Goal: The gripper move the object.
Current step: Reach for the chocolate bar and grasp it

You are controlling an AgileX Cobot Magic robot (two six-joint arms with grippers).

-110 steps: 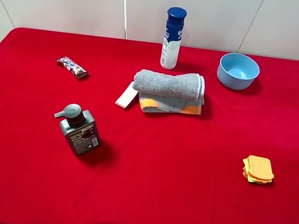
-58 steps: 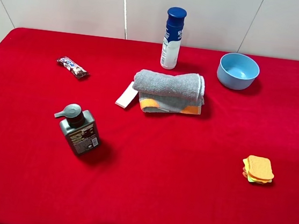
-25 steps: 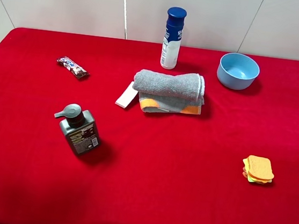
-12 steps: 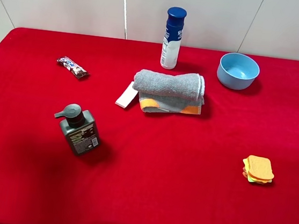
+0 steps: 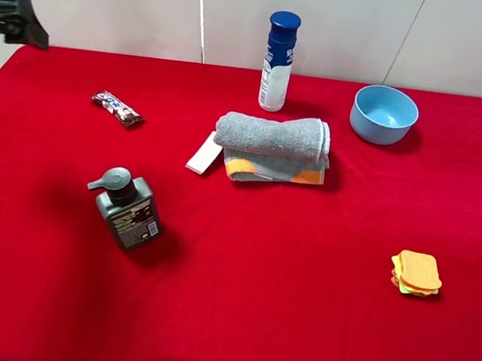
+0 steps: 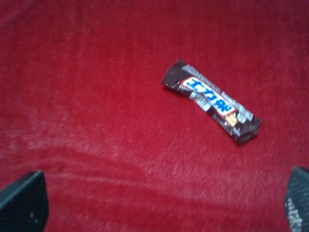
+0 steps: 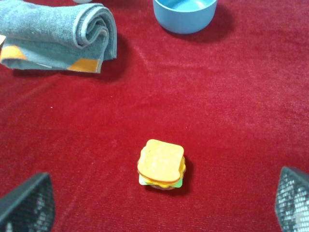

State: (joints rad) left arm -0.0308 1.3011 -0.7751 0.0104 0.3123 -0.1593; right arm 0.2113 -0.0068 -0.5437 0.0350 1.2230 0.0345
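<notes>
**Wide open, nothing held**

The left fingers [image 6: 24, 203] stand wide apart and grip nothing. The high view shows only a black part of the left arm [image 5: 11, 17] over the far left corner of the bench [image 5: 234, 319]. The candy bar [image 6: 211, 100] lies flat on the red cloth ahead of those tips, touching neither. Its blue-white lettering is legible only in the wrist view. Further right, the right fingers [image 7: 26, 205] are spread just as wide and are empty. The sandwich toy [image 7: 161, 164] lies ahead of them, apart.
</notes>
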